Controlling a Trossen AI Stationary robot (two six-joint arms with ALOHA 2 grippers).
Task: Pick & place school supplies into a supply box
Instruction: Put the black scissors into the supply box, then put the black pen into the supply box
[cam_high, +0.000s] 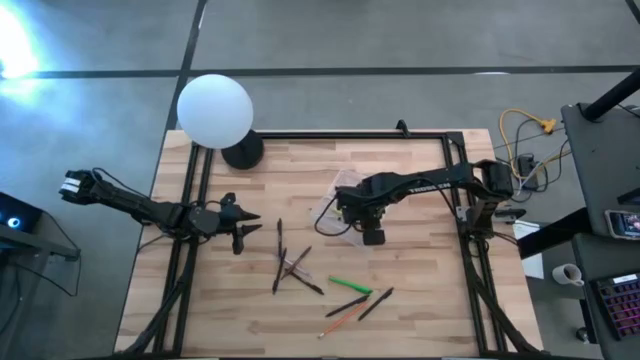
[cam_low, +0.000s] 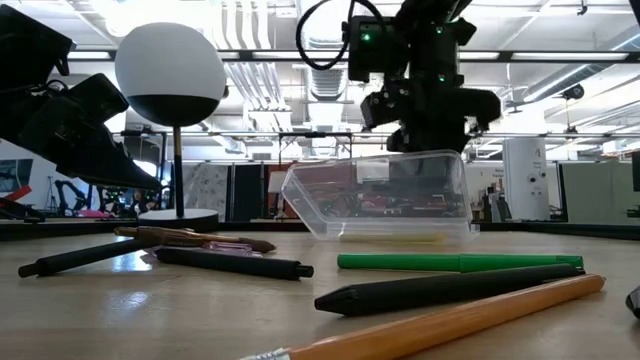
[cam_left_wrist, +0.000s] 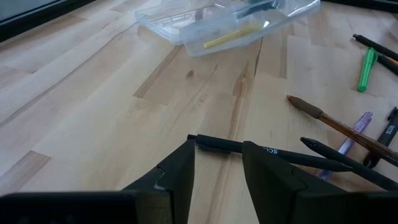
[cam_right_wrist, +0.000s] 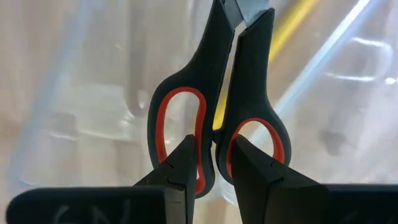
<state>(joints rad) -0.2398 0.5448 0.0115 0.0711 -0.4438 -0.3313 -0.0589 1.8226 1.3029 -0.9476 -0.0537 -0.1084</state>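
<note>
scissors (cam_right_wrist: 217, 106) clamped in right claw (cam_right_wrist: 211, 163) over supply box (cam_low: 385, 200) — yellow stick (cam_left_wrist: 231, 36) inside; left claw (cam_left_wrist: 216, 169) apart.

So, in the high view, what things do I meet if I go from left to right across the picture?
left claw → cluster of dark pens → green marker → right claw, over the clear supply box. The white globe lamp stands farther back, above the left claw in the picture.

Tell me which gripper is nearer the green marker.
Right. The right gripper hangs over the clear box, just beyond the green marker, holding the scissors. The left gripper sits farther off, past the crossed dark pens.
</note>
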